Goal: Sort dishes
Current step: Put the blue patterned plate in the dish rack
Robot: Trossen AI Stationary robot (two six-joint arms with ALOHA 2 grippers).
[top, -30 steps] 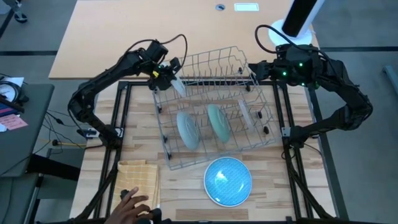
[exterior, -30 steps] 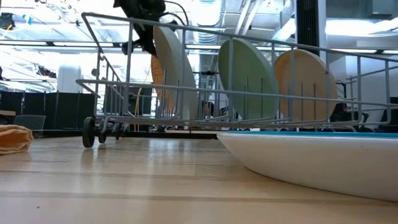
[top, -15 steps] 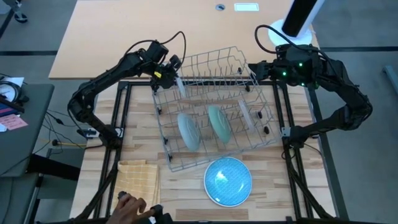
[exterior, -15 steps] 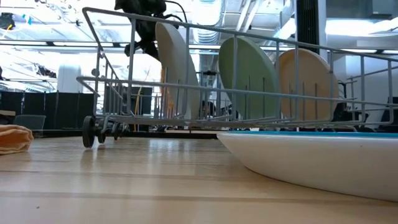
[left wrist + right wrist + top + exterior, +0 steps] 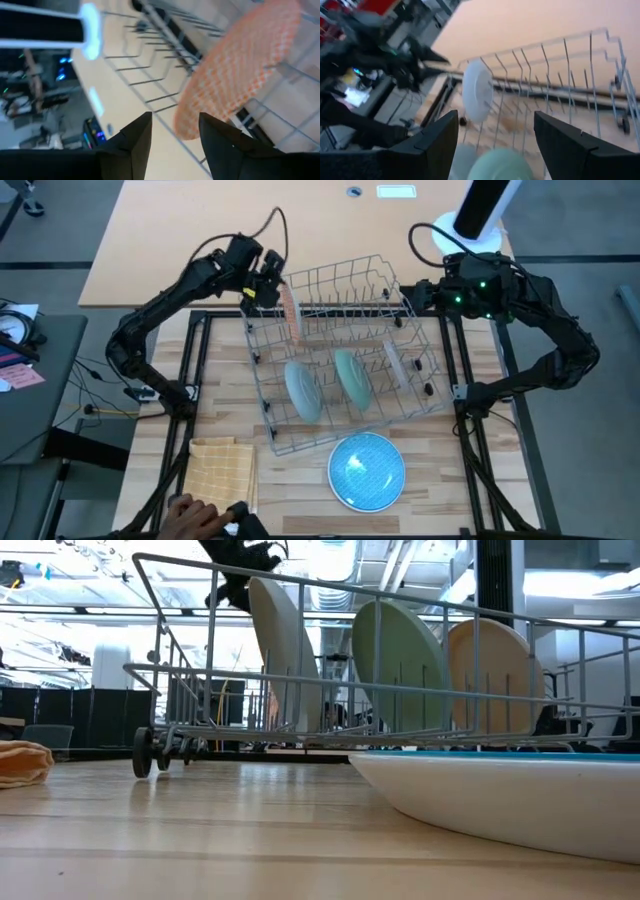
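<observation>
Jaws: the left gripper (image 5: 172, 137) has its fingers spread, empty, just off the rim of the orange-red patterned plate (image 5: 240, 70); the right gripper (image 5: 492, 140) also has its fingers spread and holds nothing, waiting at the far right corner of the grey wire rack (image 5: 395, 415). Progress, taking the rack as reference and working near to far: the blue plate (image 5: 366, 470) lies flat on the table just in front of the rack's near edge and is not yet loaded. Inside the rack, the pale grey-green plate (image 5: 303, 388), the teal-green plate (image 5: 351, 378) and the beige plate (image 5: 394, 365) stand on edge across the middle row. At the far left corner, the patterned plate stands on edge between the wires, apparently placed. Judged state: four dishes racked, one remaining. Surroundings: a yellow checked cloth (image 5: 223, 472) lies off the rack's near left corner, with a person's hand (image 5: 192, 512) in front of it at the table edge. The rack's wire walls are the likely obstruction to any approach.
</observation>
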